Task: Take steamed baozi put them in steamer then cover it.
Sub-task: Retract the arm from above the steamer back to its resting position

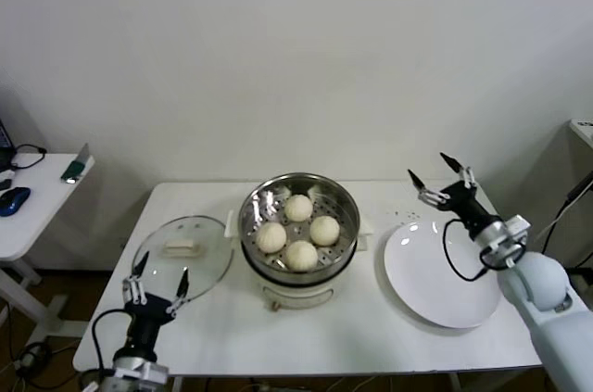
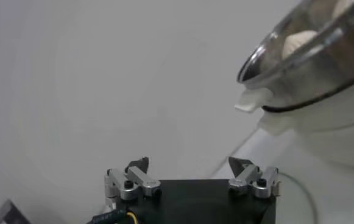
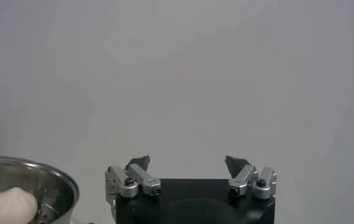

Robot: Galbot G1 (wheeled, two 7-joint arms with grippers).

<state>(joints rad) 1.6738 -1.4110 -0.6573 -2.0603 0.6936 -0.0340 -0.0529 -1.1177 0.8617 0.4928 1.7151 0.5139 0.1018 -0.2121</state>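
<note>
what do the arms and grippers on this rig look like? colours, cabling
Both match: the left gripper and right gripper have silver metal finger mounts with dark pointed fingers on a black block. A black cable loops beside each wrist. The right arm's forearm is a glossy white rounded shell with a silver collar; a yellow wire shows at the left wrist.

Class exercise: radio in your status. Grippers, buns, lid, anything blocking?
Left gripper open, by the lid. Right gripper open, above the plate. Four buns in steamer. Lid on table, still to place; nothing blocking.
</note>
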